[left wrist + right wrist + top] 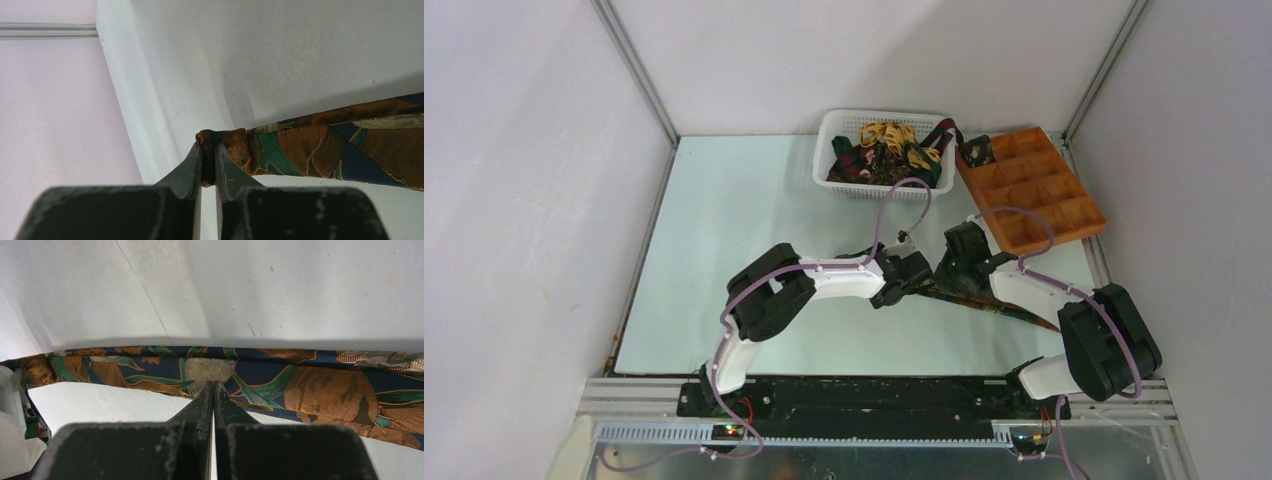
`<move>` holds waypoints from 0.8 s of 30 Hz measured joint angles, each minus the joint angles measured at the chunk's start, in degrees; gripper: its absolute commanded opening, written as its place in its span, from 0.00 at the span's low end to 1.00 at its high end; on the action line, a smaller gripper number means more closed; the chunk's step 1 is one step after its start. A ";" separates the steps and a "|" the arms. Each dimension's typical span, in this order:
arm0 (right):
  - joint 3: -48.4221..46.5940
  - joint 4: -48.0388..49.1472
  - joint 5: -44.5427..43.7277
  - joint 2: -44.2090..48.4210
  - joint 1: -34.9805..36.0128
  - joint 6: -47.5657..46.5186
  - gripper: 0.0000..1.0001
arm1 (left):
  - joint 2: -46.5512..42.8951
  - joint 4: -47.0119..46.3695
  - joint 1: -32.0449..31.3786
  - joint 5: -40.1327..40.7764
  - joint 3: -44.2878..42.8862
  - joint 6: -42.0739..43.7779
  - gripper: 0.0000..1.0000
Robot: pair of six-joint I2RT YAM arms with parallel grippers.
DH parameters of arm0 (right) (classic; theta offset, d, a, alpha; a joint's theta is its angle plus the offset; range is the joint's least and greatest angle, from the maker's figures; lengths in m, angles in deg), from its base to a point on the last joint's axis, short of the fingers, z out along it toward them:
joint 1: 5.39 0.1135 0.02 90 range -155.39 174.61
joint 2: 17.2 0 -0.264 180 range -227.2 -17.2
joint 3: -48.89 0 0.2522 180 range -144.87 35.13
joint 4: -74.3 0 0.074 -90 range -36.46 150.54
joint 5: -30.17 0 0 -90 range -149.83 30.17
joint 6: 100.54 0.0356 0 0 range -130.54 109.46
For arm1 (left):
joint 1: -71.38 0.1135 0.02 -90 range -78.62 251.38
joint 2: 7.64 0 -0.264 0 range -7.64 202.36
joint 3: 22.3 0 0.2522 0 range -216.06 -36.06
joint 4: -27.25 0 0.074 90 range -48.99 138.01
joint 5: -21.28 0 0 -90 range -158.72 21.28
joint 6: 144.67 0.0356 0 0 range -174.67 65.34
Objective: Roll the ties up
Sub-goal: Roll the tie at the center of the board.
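Observation:
One of the ties (984,302), patterned in orange, green and navy, lies stretched across the table between my two arms. My left gripper (209,147) is shut on its narrow end (225,140), which is bunched into a small fold between the fingers. From there the tie (330,150) runs off to the right. My right gripper (213,384) is shut, its tips against the near edge of the tie (310,385) with no fabric visible between them. From the top the left gripper (921,278) and right gripper (951,272) stand close together.
A white basket (834,135) at the back holds several loose ties (889,150). To its right an orange-brown compartment tray (1064,235) has a dark rolled tie (976,150) in its far corner. White walls close in the table on both sides.

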 measured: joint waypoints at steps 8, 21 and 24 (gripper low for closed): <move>0.00 -0.17 -0.94 -1.11 -0.04 0.74 0.00 | 0.96 0.85 -0.11 0.22 -0.44 0.46 0.00; 0.00 -0.20 -0.94 -2.14 -0.22 0.79 0.00 | 1.49 1.73 -1.11 -0.07 -1.73 0.42 0.00; 0.00 -0.20 -0.94 -2.14 -0.31 0.79 0.00 | 1.92 1.79 -1.51 -0.39 -2.01 0.39 0.00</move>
